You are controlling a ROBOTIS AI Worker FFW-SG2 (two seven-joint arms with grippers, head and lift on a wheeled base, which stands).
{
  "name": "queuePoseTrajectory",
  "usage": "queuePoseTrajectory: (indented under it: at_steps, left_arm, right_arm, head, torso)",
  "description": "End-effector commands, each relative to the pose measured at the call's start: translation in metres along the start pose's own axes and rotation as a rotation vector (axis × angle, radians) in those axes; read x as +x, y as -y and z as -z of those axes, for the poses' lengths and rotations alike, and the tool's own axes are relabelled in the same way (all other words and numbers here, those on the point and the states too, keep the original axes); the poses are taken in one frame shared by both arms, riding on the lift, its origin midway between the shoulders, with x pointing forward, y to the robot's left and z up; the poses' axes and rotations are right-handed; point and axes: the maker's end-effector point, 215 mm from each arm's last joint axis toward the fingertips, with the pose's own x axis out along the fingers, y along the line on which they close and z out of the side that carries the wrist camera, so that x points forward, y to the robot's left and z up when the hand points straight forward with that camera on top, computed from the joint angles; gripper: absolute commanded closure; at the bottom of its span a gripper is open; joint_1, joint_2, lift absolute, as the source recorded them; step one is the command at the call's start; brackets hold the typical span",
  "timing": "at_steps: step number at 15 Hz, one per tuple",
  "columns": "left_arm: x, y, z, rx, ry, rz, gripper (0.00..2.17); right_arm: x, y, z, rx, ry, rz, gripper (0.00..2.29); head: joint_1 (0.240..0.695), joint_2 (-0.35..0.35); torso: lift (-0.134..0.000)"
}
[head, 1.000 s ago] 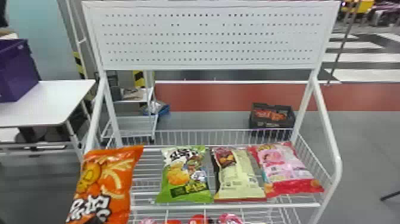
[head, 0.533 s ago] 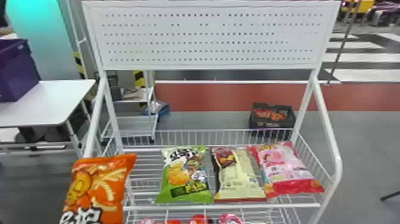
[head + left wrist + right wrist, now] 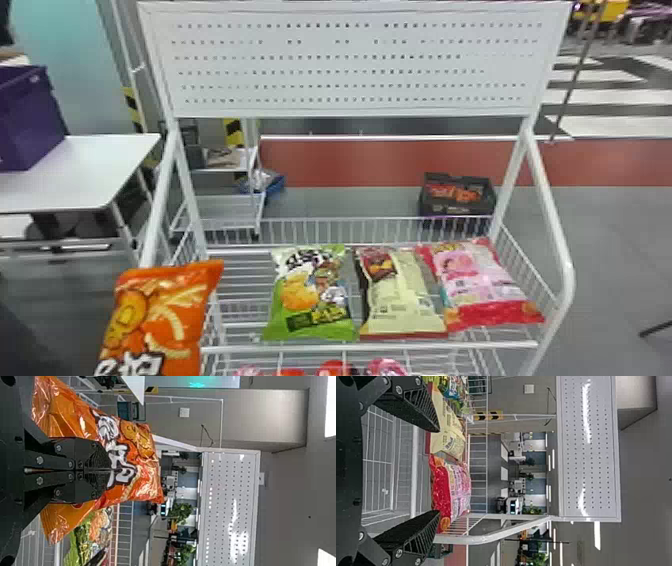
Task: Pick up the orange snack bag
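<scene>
The orange bag point(image 3: 160, 320) is at 8 o'clock in the head view, in front of the rack's point(image 3: 350, 345) near left corner; whether it touches the rack I cannot tell. The left pincer point(image 3: 109, 470) is closed on it, both fingers pressed together with the film nipped between them. So the grasp is made, and the pick-up looks all but done. The next move calls for a steady squeeze and a slow draw away from the rail, since slick film could slip or snag.

Outward from it, three bags lie side by side on the upper shelf: green point(image 3: 310, 300) at 6 o'clock, cream point(image 3: 402, 300) at 5, pink point(image 3: 482, 290) at 4. Below them, four pack tops point(image 3: 334, 369) show, red and pink. The right pincer point(image 3: 440, 471) is spread wide, holding nothing, before the rack. Farther off, one purple bin point(image 3: 27, 122) is near 9 o'clock, one black crate point(image 3: 457, 206) at 3.
</scene>
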Motion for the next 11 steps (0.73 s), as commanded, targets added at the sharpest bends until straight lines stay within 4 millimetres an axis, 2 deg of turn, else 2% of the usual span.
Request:
queuePoseTrajectory:
  at_steps: [1, 11]
  left_arm:
    - [-0.0003, -0.0021, -0.0016, -0.006, 0.016, -0.003, 1.35]
    - [-0.0004, -0.0018, -0.0017, -0.008, 0.017, -0.001, 1.35]
  right_arm:
    - [-0.0005, -0.0011, -0.0021, 0.002, 0.003, -0.001, 0.17]
    - [-0.0016, -0.0011, -0.0033, 0.001, 0.005, -0.001, 0.17]
  head:
    - [0.499, 0.000]
    - [0.499, 0.000]
  torso:
    - [0.000]
    - [0.000]
